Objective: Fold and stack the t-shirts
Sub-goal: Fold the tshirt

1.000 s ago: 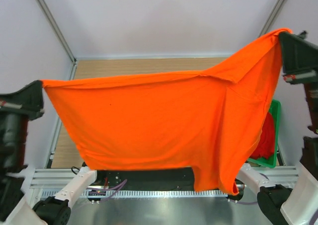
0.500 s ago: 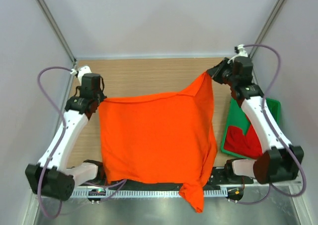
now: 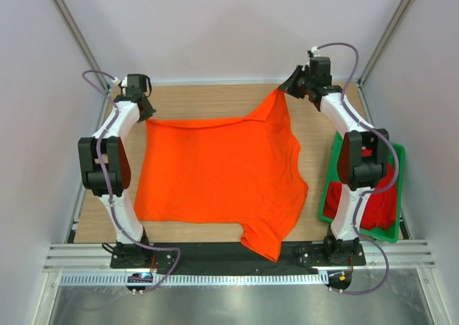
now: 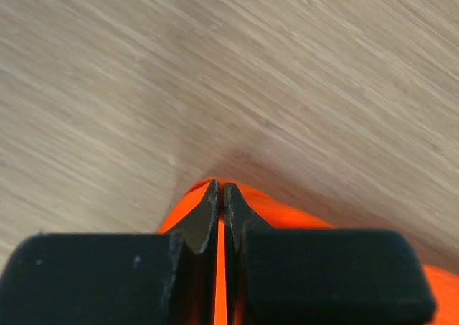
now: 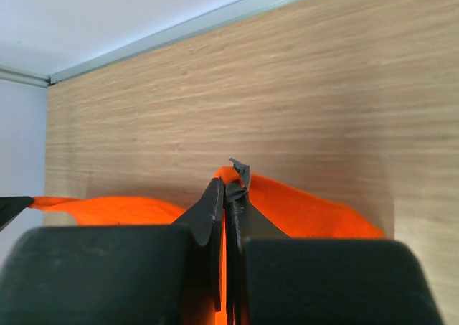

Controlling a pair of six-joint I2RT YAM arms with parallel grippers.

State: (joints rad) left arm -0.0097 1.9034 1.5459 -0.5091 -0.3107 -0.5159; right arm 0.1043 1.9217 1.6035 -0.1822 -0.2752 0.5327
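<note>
The large bright orange t-shirt [image 3: 215, 171] lies spread over the wooden table [image 3: 197, 99], one sleeve hanging over the near edge. My left gripper [image 3: 145, 115] is shut on its far left corner, low over the wood. In the left wrist view the orange cloth [image 4: 276, 210] bulges round the closed fingertips [image 4: 221, 196]. My right gripper [image 3: 281, 91] is shut on the far right corner, which rises in a peak. Orange fabric [image 5: 308, 210] is pinched between that gripper's tips [image 5: 229, 185]. A deep red t-shirt [image 3: 384, 206] lies crumpled in the green tray.
The green plastic tray [image 3: 330, 189] stands at the table's right edge beside the right arm. White walls and metal frame posts [image 3: 75, 34] close in the back and sides. Bare wood shows behind the shirt and along the left side [image 3: 97, 214].
Both arms have swung from high near the camera down and away to the back of the table, drawing the orange t-shirt out flat over the wood. Both grips have held.
</note>
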